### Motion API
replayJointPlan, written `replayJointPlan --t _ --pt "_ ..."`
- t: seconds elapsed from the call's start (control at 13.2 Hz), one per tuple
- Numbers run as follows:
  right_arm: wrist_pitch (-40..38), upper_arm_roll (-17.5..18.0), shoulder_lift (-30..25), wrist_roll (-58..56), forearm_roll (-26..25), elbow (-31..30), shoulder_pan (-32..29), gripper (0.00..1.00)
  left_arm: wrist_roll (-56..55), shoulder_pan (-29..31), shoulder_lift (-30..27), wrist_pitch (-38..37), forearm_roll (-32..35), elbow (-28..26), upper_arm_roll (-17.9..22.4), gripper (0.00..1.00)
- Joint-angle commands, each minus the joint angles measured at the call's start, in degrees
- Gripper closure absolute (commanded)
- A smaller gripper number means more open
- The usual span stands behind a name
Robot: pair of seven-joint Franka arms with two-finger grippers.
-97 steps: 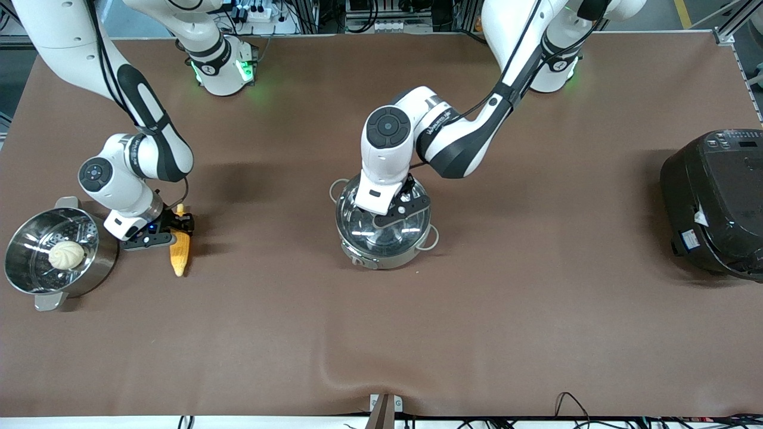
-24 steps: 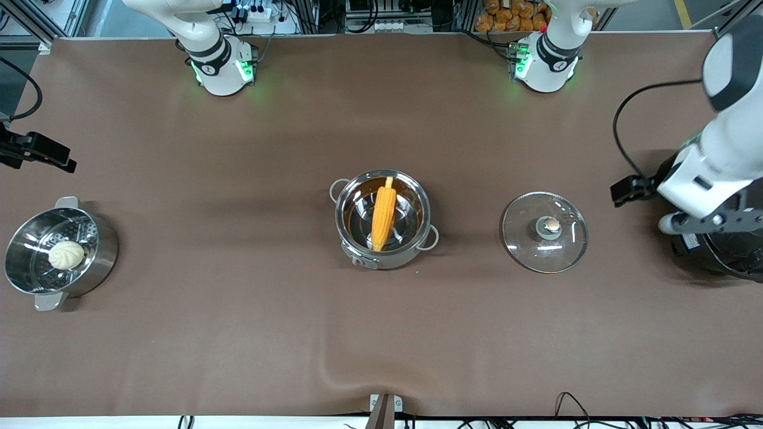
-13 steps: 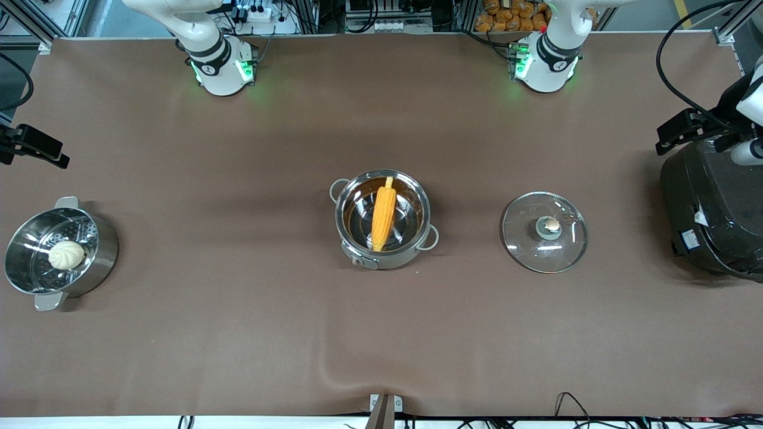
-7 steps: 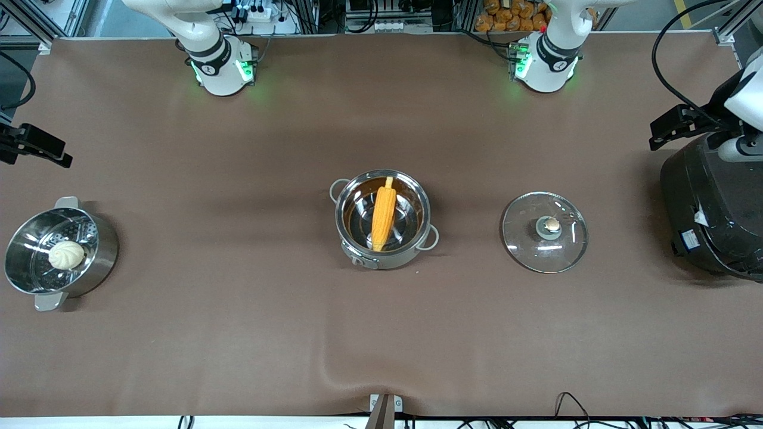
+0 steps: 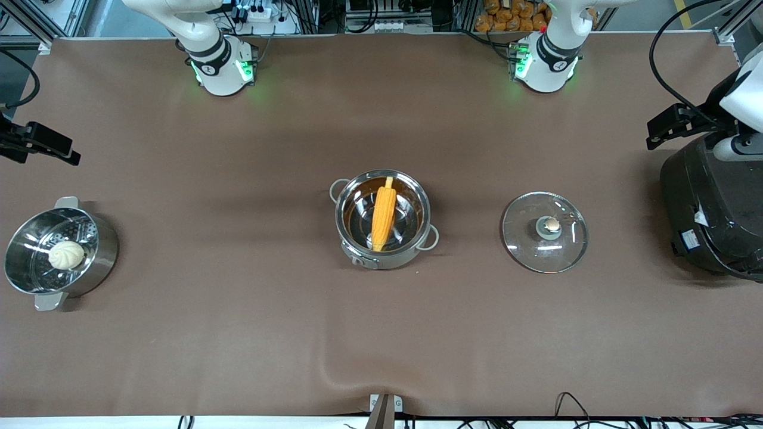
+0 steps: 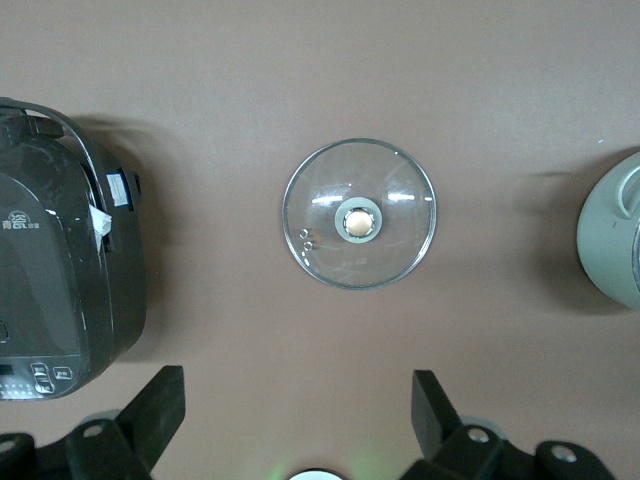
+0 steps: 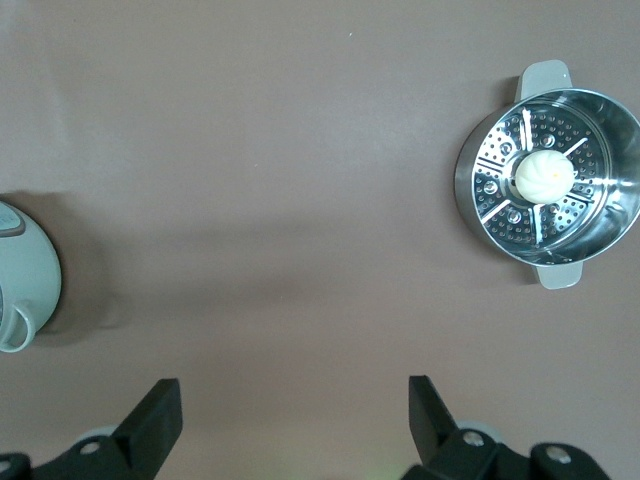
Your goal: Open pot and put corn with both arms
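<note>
Pot sits lidless mid-table, roughly centred between the two short edges, corn lying inside it, pale tip pointing toward the base-side edge, fat end toward the front-camera edge. Glass lid lies flat on the table, knob up, well apart from the pot toward the left arm's end; the left wrist view shows it whole. Black rice cooker stands at the left arm's short edge. Steamer pot with a white bun in it sits at the right arm's short edge. Left gripper is raised over the table between lid and base-side edge, next to the rice cooker, fingers spread wide, nothing in them. Right gripper is raised near the right arm's short edge, over bare table on the base side of the steamer pot, fingers also spread, empty.
</note>
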Motion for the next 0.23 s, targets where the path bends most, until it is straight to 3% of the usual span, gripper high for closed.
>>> replayJointPlan --t 0.0,0.15 --pt "-0.63 0.61 -0.02 -1.13 0.87 0.28 -1.28 0.00 1.25 -0.01 -1.48 0.01 -0.12 -0.95 0.01 0.00" --pt "-0.63 0.61 -0.11 -1.22 0.25 0.20 -1.11 0.00 0.72 -0.09 -1.48 0.01 -0.21 -0.95 0.01 0.00"
